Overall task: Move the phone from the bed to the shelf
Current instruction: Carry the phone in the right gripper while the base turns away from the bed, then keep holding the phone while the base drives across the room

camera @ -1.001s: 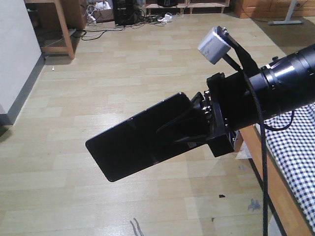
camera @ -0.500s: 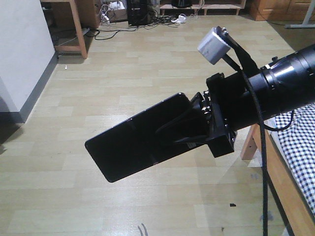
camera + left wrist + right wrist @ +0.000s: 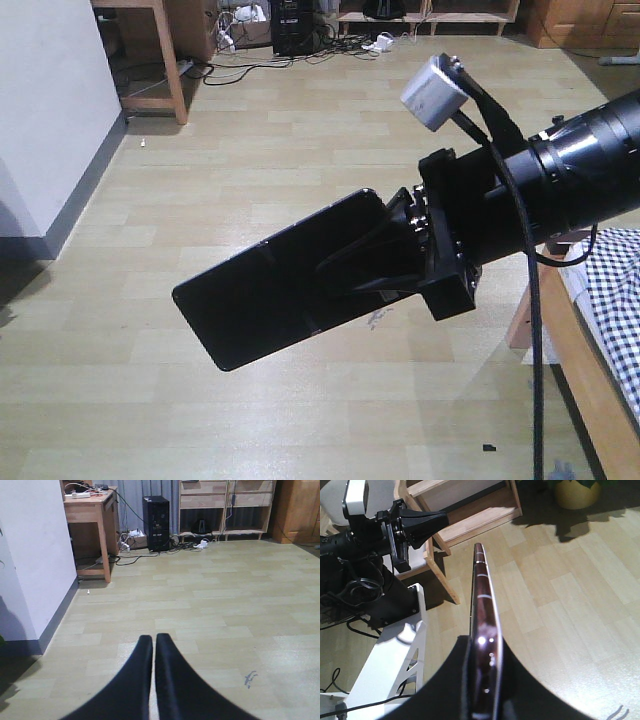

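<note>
The right gripper (image 3: 335, 268) clamps the phone (image 3: 260, 300) by one short end (most of its length overhangs unsupported). The phone is off the bed (image 3: 615, 290), out over the floor (image 3: 300, 130) beside it. The left gripper (image 3: 153, 645) is closed and empty. Transport slowly and avoid swings, since the glossy casing may slip.

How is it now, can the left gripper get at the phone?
Probably yes: the right gripper holds the phone in the air with its long end free, and nothing stands between it and the left gripper, which is shut and must open first.
</note>
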Available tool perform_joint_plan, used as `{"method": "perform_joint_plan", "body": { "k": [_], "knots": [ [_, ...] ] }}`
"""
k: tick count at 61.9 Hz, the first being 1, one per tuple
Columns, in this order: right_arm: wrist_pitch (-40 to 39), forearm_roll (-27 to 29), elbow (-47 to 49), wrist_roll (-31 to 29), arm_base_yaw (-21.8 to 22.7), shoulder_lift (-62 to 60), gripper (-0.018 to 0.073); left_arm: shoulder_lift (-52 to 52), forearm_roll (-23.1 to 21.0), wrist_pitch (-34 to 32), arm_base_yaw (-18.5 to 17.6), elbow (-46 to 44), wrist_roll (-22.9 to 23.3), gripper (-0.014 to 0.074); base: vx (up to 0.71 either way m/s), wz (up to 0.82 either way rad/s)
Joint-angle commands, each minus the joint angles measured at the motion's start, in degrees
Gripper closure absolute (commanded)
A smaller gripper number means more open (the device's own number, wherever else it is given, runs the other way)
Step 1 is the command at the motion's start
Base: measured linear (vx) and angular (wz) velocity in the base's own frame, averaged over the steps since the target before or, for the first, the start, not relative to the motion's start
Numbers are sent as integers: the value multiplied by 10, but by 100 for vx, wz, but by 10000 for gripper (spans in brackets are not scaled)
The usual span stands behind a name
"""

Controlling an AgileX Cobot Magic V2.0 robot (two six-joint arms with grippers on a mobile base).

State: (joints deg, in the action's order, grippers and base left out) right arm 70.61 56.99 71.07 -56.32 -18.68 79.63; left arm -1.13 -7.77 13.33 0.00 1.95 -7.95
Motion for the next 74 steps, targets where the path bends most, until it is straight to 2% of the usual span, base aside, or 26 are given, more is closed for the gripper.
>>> {"method": "perform_joint_plan", "body": {
  "k": [1,74],
  "knots": [
    [33,49,15,-2,1,-20,564,-3,-6,-43,-2,1,2,596,19,-1],
    [33,49,15,-2,1,-20,564,-3,-6,-43,-2,1,2,596,23,-1]
  ]
}}
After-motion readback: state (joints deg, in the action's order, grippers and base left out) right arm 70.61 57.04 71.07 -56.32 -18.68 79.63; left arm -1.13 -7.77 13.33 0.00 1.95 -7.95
